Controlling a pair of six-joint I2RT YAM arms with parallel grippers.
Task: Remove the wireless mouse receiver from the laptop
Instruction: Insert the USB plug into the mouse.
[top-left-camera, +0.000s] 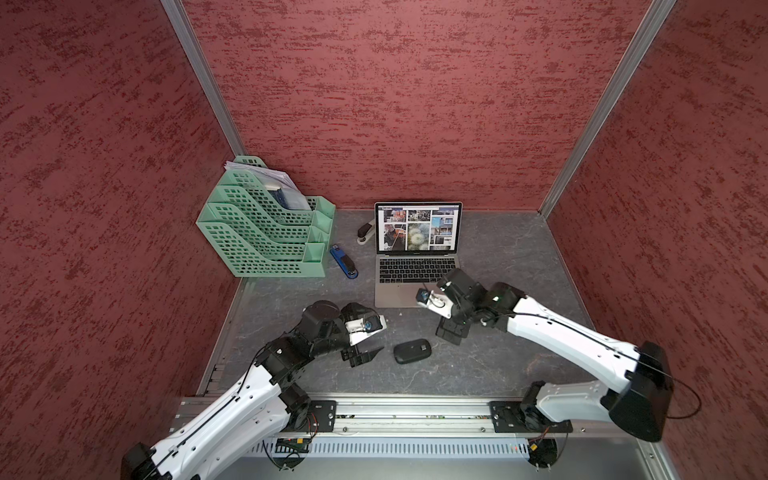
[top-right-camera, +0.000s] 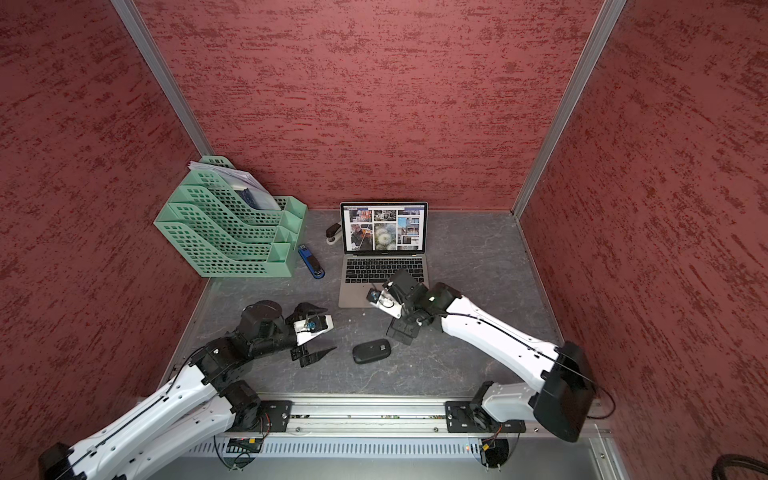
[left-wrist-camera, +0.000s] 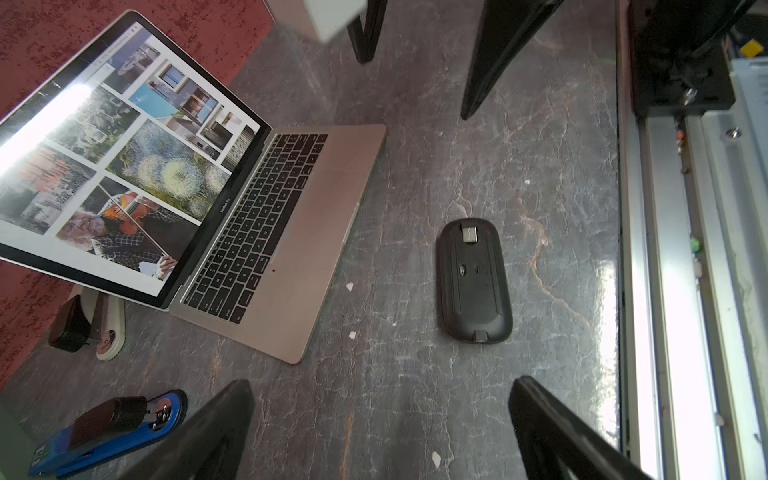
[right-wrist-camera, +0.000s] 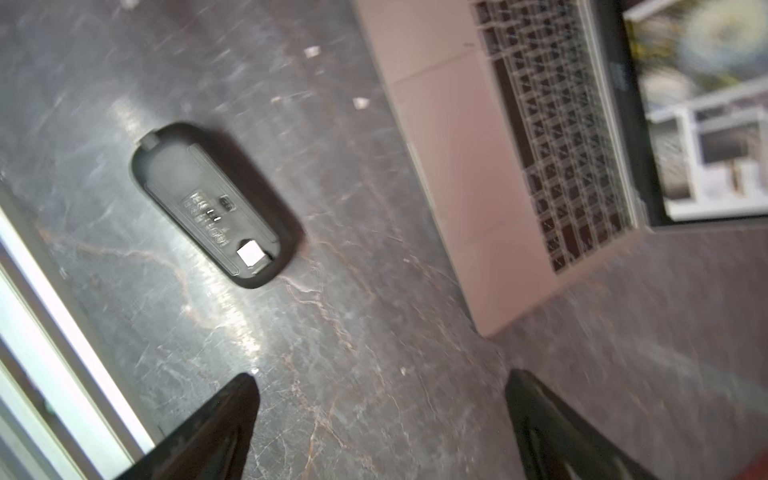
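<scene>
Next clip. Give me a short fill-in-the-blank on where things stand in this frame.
1. The mouse lies on the table with its ____ facing up.
2. The receiver sits in a slot of the ____, not in the laptop.
3. The left gripper and the right gripper are both ____.
4. The file rack holding papers is ____.
Missing words: underside; mouse; open; green.
</scene>
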